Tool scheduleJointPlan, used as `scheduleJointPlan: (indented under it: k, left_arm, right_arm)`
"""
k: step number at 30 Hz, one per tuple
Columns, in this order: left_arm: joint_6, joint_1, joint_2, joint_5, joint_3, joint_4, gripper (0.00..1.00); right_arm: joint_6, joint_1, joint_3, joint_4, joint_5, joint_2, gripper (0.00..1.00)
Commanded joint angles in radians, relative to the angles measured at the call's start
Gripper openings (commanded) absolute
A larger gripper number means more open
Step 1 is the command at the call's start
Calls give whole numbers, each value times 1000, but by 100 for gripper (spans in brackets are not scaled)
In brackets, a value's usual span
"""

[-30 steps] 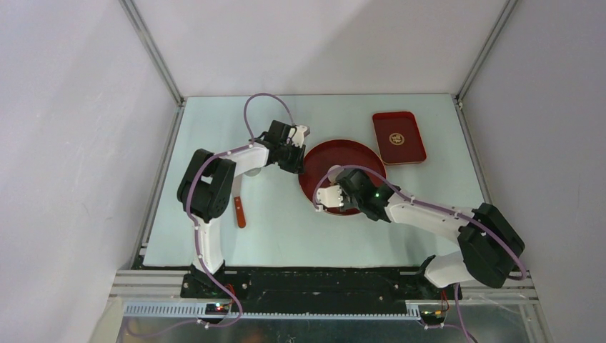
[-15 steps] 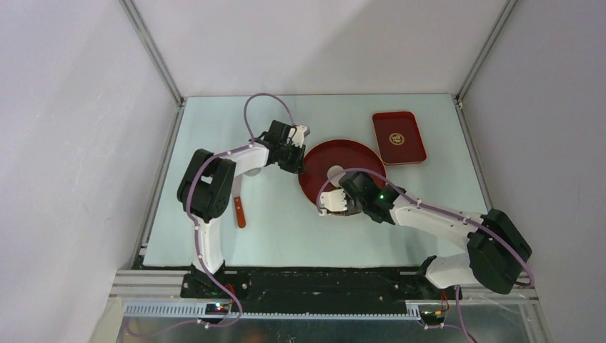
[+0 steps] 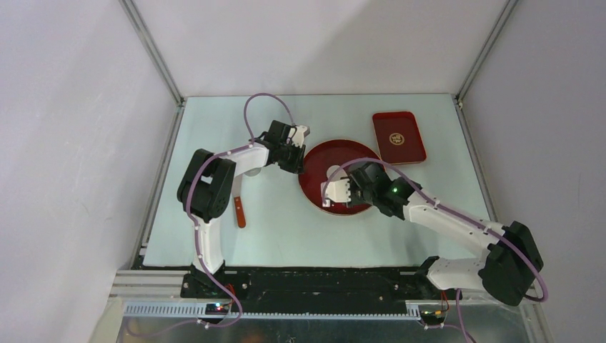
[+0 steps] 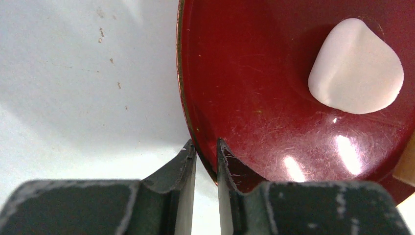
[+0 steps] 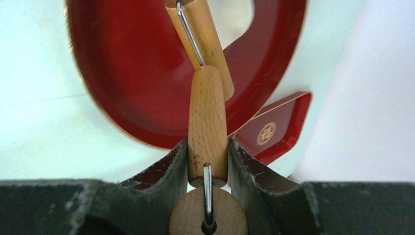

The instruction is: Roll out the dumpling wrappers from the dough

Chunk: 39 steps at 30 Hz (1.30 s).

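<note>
My left gripper point(image 4: 206, 147) pinches the rim of the red plate point(image 4: 244, 98), steadying it; my right gripper point(image 5: 208, 147) is clamped on the handle of the wooden roller point(image 5: 208, 117). The dough point(image 4: 356, 73) lies inside the plate, a soft, light, probably tacky lump. I judge it should be pressed from its middle, never pinched.

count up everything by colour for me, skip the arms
red: 2, the round plate and the tray
white: 2, the dough on the plate and the pale round piece partly under the left arm
bare wood: 1, the roller
reddish brown: 1, the tool lying at the left, partly hidden
total: 6
</note>
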<state>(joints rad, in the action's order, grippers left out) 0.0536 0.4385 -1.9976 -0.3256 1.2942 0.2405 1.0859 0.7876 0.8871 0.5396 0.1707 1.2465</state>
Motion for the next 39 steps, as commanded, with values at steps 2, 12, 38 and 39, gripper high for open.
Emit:
scheduleJointPlan:
  k: [2, 12, 38, 39]
  left_arm:
    - [-12, -8, -17, 14, 9, -1, 23]
    - [-14, -9, -16, 9, 8, -1, 23]
    - [-12, -11, -12, 6, 5, -2, 23]
    - [-11, -11, -12, 5, 4, 0, 23]
  right_arm:
    - [73, 0, 70, -193, 5, 29, 0]
    - [-52, 66, 112, -318, 267, 281, 0]
    - [-373, 188, 65, 153, 176, 411, 0]
    - [-374, 191, 65, 166, 172, 405, 0]
